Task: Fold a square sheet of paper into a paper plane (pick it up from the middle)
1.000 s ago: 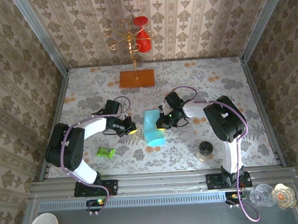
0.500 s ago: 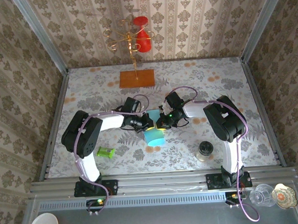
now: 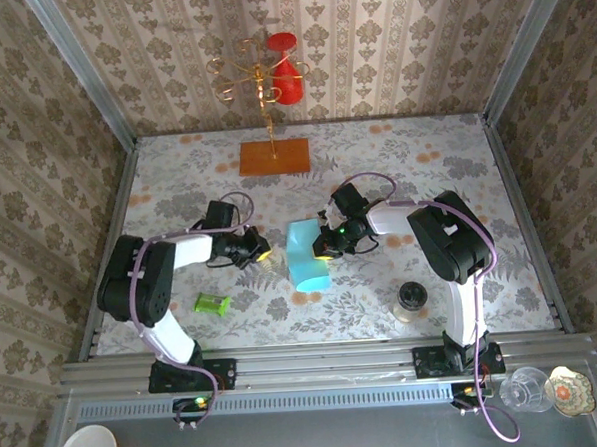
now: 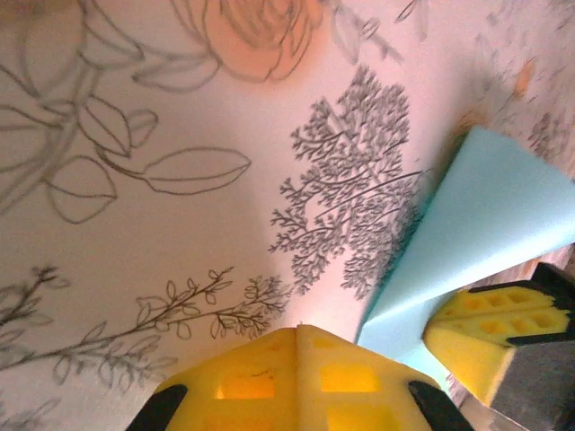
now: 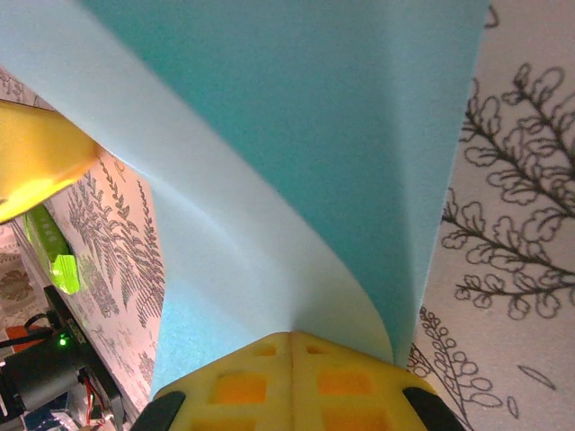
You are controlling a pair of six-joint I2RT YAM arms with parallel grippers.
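The light-blue square sheet of paper (image 3: 305,255) lies mid-table, folded over and curling up along its right side. My right gripper (image 3: 325,244) is shut on that right edge; in the right wrist view the paper (image 5: 296,135) rises straight out of the closed yellow fingertips of the right gripper (image 5: 290,335). My left gripper (image 3: 258,254) sits on the table just left of the sheet, apart from it, shut with nothing in it. The left wrist view has the left gripper (image 4: 299,328) with its pads pressed together, the paper (image 4: 490,224) to the right, and a right finger (image 4: 499,328) on it.
A small green packet (image 3: 212,305) lies near the front left. An orange wooden board (image 3: 274,157) sits at the back, under a gold stand with a red cup (image 3: 285,74). A small jar (image 3: 412,300) stands at the front right.
Half a second ago the left gripper was at the paper's left edge; it has since drawn back to the left, empty. The right gripper has kept its hold and place.
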